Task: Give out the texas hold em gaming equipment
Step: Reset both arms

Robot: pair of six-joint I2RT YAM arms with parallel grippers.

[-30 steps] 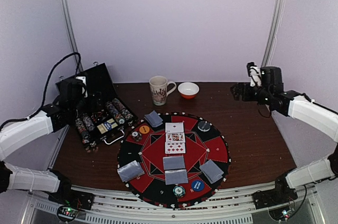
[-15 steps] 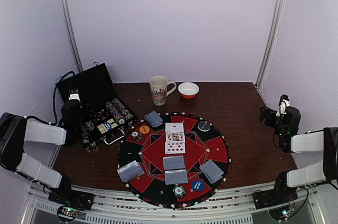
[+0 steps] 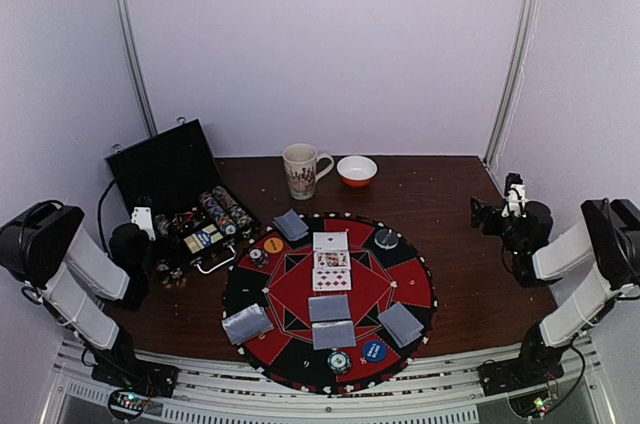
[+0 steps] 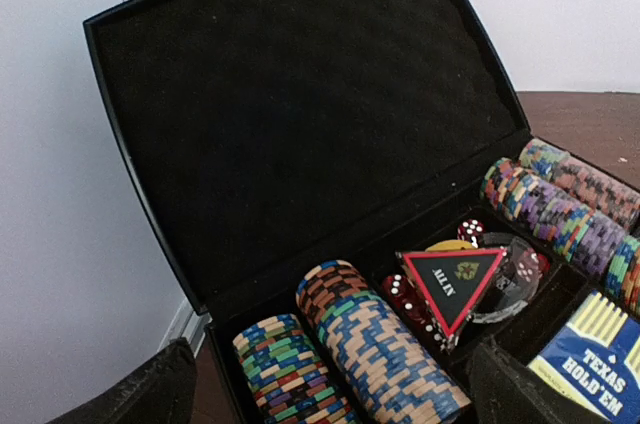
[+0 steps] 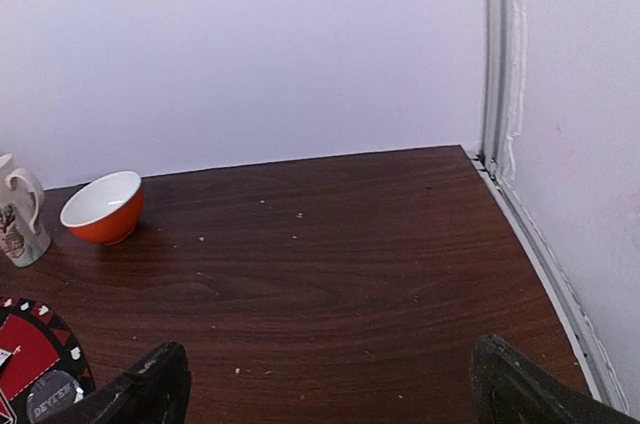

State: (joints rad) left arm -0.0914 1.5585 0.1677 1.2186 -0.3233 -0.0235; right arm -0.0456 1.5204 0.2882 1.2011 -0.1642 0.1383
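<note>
Several playing cards (image 3: 246,324) and discs (image 3: 373,351) lie on the mat (image 3: 415,294) between left end effector (image 3: 145,239) and right end effector (image 3: 487,213), both spread, empty. Striped chips (image 4: 380,354) fill the case (image 4: 300,94) before the left; we judge distribution nearly done.

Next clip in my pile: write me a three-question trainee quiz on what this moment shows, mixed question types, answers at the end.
1. True or false: the black case is shut.
2. Where does the orange bowl stand? A: inside the case. B: on the table beside the mug. C: stacked on the mug.
3. What words are printed on the triangular marker lying in the case?

Key: 1 false; 2 B; 3 ALL IN.
</note>
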